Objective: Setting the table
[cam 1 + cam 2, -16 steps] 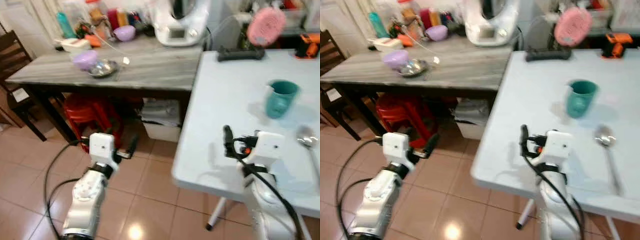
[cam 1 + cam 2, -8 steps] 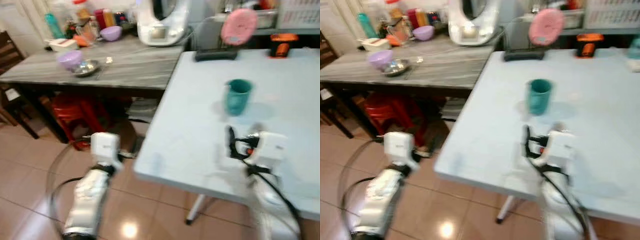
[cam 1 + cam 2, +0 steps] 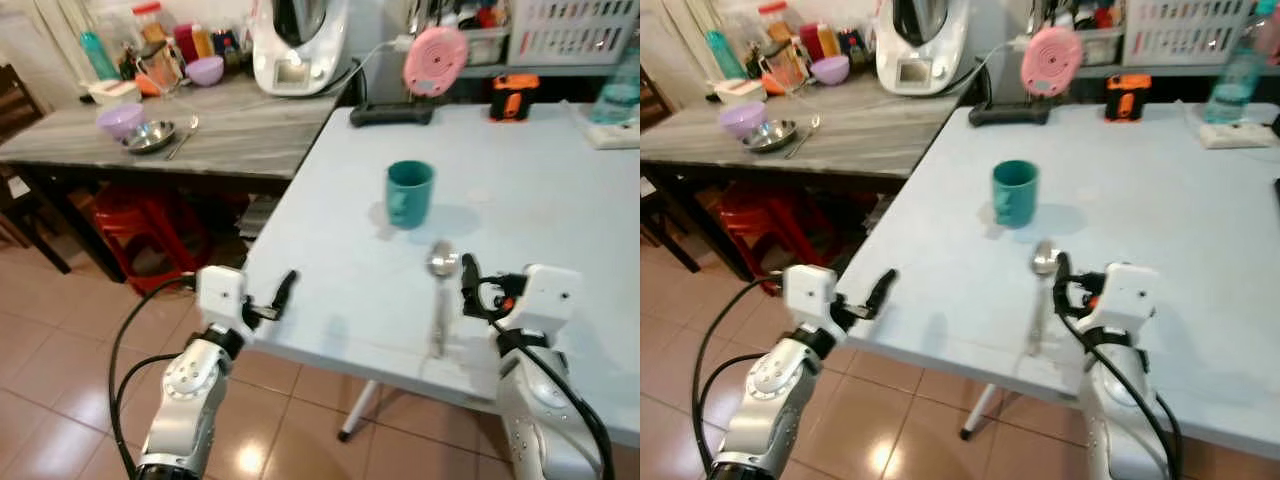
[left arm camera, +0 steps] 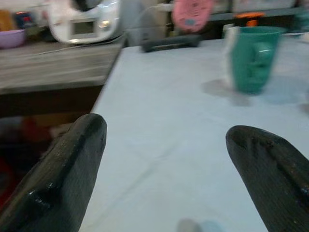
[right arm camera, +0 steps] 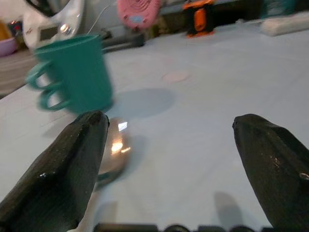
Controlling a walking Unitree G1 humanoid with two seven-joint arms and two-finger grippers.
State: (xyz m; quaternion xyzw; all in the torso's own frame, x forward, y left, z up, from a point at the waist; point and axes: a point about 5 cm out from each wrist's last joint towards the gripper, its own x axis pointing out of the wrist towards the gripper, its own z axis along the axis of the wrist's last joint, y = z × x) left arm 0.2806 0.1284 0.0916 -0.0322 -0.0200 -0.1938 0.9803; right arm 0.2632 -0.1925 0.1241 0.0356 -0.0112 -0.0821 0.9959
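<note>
A teal mug stands upright on the pale blue table, near its middle. A metal spoon lies in front of the mug, bowl end towards it. My right gripper hovers low over the table just right of the spoon; the right wrist view shows its fingers open and empty, with the spoon's bowl beside one finger. My left gripper is at the table's left front edge, open and empty, and the mug stands ahead of it.
A grey wooden side table on the left carries a purple bowl, a metal bowl and a white appliance. Red stools stand under it. A pink round device and an orange tool sit at the far edge.
The whole view has swung right, so the camera moved towards the pale table. The spoon now lies just beside my right gripper, and my left gripper has reached the table's edge.
</note>
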